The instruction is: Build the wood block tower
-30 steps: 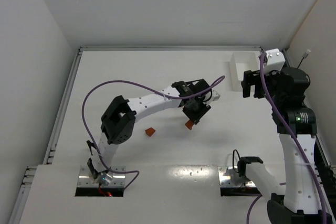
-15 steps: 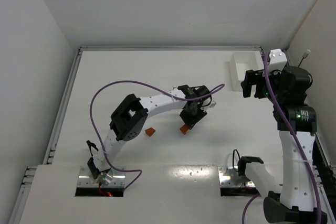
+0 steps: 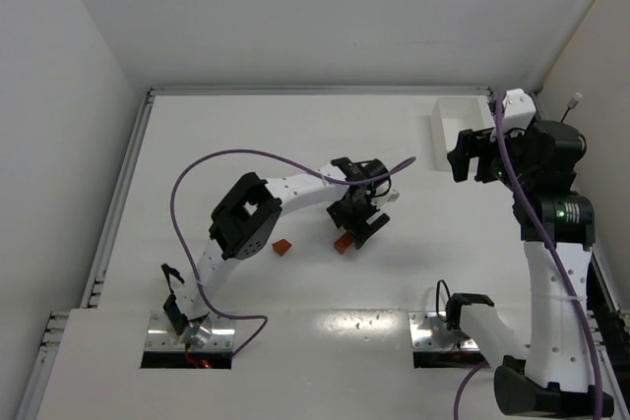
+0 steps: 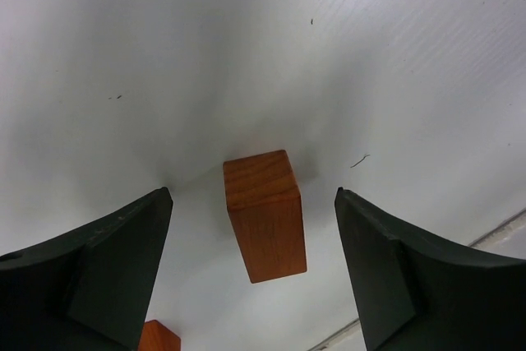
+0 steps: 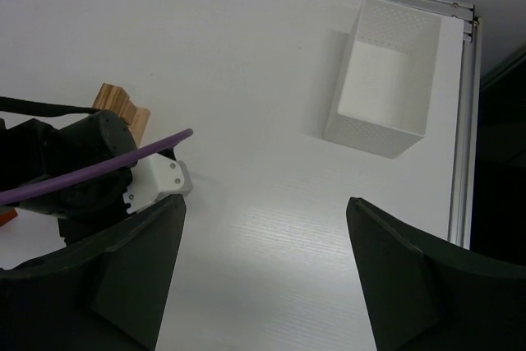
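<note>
My left gripper stood wide open astride an upright reddish-brown block on the table, its pads clear of the wood. A second red block lay near it, and tan pieces sat behind my left wrist. My right gripper hung wide and empty near the white tray. I judged that no tower stood and nearly all the stacking remained.

White table, matte, w/ a few tiny dark marks. An aluminium rail runs along the far edge & the left side. Plain pale walls close it in: left wall, back wall, right wall slightly beige. Light is soft & even, shadows weak.
</note>
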Tool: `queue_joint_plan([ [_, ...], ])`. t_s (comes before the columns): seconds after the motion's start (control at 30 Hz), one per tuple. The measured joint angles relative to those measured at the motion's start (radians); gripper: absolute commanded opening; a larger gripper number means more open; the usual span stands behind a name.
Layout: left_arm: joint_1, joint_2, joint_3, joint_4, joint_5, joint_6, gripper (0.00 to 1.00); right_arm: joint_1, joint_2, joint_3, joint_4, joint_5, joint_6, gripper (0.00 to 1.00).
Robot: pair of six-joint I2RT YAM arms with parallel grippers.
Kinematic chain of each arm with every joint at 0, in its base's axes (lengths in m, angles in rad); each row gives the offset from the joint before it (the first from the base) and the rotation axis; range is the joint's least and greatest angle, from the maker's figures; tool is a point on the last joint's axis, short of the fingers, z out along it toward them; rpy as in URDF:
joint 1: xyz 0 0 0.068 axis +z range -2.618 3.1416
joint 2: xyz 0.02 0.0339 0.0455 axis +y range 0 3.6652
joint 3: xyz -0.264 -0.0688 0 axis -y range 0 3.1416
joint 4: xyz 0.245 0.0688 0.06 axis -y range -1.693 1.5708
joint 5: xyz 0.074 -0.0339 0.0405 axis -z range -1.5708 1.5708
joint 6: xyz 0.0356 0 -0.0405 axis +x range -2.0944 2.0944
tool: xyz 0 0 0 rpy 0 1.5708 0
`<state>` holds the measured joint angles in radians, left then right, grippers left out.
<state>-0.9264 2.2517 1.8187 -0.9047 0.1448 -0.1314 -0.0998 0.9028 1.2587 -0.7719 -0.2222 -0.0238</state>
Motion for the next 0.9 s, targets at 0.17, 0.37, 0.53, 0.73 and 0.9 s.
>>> queue_joint_plan([
  [0.17, 0.000, -0.020, 0.000, 0.003, 0.003, 0.008, 0.81, 0.004, -0.028, -0.037, 0.035, -0.069, -0.056, 0.76],
  [0.37, 0.006, -0.225, -0.082, 0.053, 0.016, 0.015, 0.81, 0.004, -0.105, -0.132, 0.063, -0.194, -0.278, 0.81],
  [0.53, 0.017, -0.525, -0.213, 0.132, -0.007, 0.001, 0.81, 0.004, -0.103, -0.155, 0.043, -0.283, -0.506, 0.82],
  [0.73, 0.122, -0.859, -0.327, 0.219, -0.106, -0.076, 0.90, 0.005, 0.051, -0.130, -0.132, -0.454, -0.867, 0.75],
  [0.9, 0.337, -0.942, -0.305, 0.236, -0.159, -0.128, 0.96, 0.099, 0.343, 0.044, -0.415, -0.542, -1.299, 0.71],
])
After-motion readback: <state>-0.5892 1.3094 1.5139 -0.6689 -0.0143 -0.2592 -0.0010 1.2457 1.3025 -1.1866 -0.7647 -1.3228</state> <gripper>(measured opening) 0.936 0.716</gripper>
